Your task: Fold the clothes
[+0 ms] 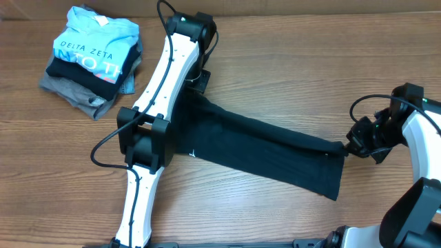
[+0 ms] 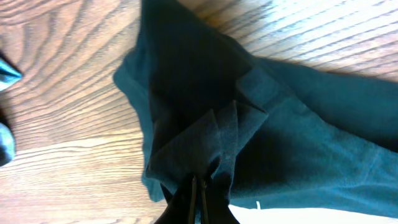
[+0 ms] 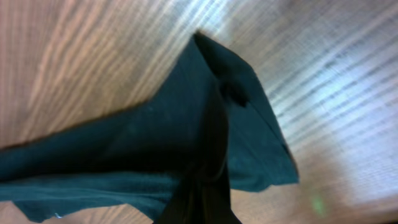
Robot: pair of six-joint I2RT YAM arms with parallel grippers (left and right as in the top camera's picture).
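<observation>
Dark navy-black fabric is the main thing here: 1 T-shirt [image 1: 269, 148] pulled out into a long band across the middle of the wooden table [image 1: 275, 55], running from upper left down to lower right. There are 2 arms, 1 at each end. The left gripper [image 1: 198, 83] sits at the upper-left end and the right gripper [image 1: 348, 146] at the far right corner. Well apart in the top-left corner there's 1 pile [image 1: 89, 62] of folded stuff, with a light blue shirt [image 1: 96, 38] lettered "DELTA ZETA" on top and a grey garment [image 1: 69, 89] at the bottom. The overhead only shows where the grippers are, not what the fingers are doing. The left wrist view fills that in: the left gripper [image 2: 198, 186] has its 2 fingers squeezed nearly together with a bunched fold of the shirt [image 2: 298, 124] pinched between them. The right wrist view is blurrier, but the right gripper [image 3: 205, 186] looks clamped tight on a ridge of cloth [image 3: 124, 149], with a corner flopping off to the side. 1 tiny white mark [image 1: 193, 153] shows on the near edge; the left wrist view catches it too [image 2: 258, 204].
</observation>
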